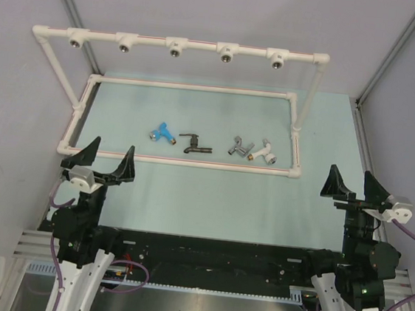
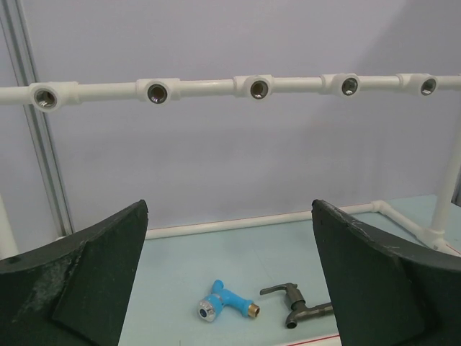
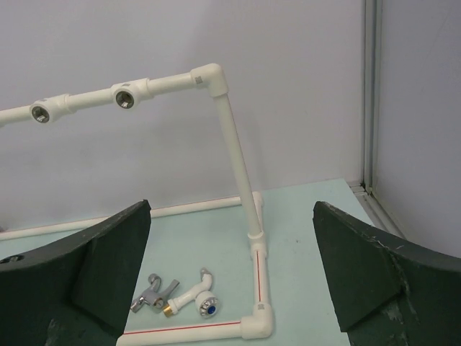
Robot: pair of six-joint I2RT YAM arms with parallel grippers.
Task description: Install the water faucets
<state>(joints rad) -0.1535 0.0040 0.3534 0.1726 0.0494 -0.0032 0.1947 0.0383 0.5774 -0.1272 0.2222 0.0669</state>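
Observation:
Four faucets lie on the teal mat inside the white pipe frame: blue, dark brown-black, silver-grey and white. The left wrist view shows the blue faucet and the dark faucet. The right wrist view shows the silver-grey faucet and the white faucet. My left gripper is open and empty, near of the frame at the left. My right gripper is open and empty at the right, outside the frame.
A raised white pipe rail at the back carries several tee fittings with round metal sockets, all facing forward. The frame's near bar lies between the grippers and the faucets. A corner post rises at the right.

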